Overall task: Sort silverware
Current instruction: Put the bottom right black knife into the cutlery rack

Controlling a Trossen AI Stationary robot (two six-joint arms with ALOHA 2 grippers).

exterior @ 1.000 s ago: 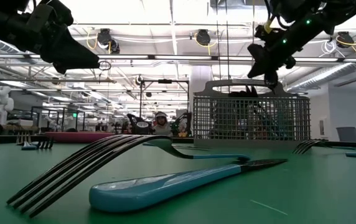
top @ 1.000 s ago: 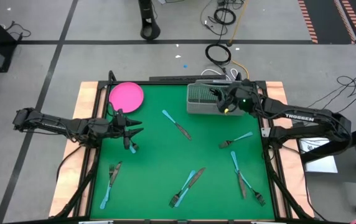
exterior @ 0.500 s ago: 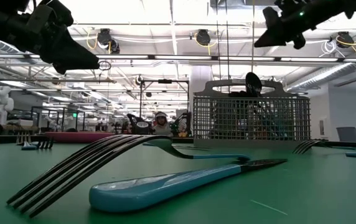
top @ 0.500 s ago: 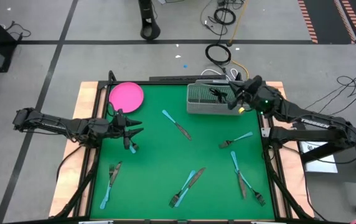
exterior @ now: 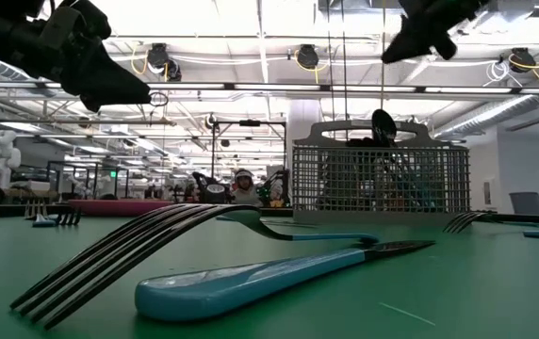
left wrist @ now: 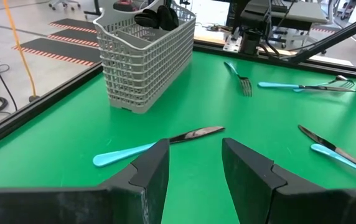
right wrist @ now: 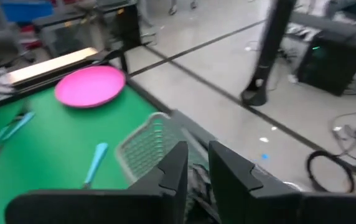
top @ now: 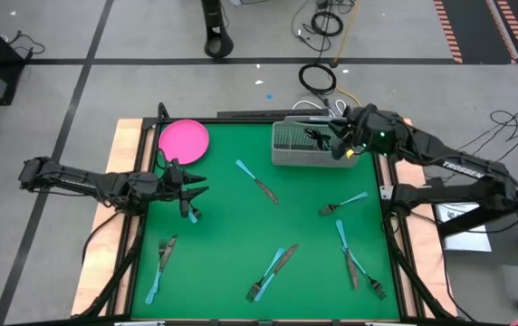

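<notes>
Several pieces of silverware with light blue handles lie flat on the green mat: a knife (top: 257,181), a fork (top: 342,204), and others near the front (top: 273,272) (top: 354,263) (top: 161,256). The grey mesh basket (top: 302,143) stands at the far edge with dark utensil heads (exterior: 383,124) sticking out of its top. My right gripper (top: 340,140) hovers high above the basket's right end, slightly open, with nothing between its fingers (right wrist: 196,165). My left gripper (top: 191,190) waits open above the mat's left side, and the knife (left wrist: 165,140) lies on the mat ahead of it.
A round pink plate (top: 184,139) sits at the mat's far left corner. The mat's middle between the scattered pieces is bare green (top: 241,226). Wooden borders and a black frame edge the table (top: 385,246). Beyond the table, a lab room with people shows in the low view.
My right gripper has risen from the basket's top rim and drawn back toward the table's right edge, tipping its fingers more level. A dark utensil head now shows above the basket's rim where the gripper stood.
</notes>
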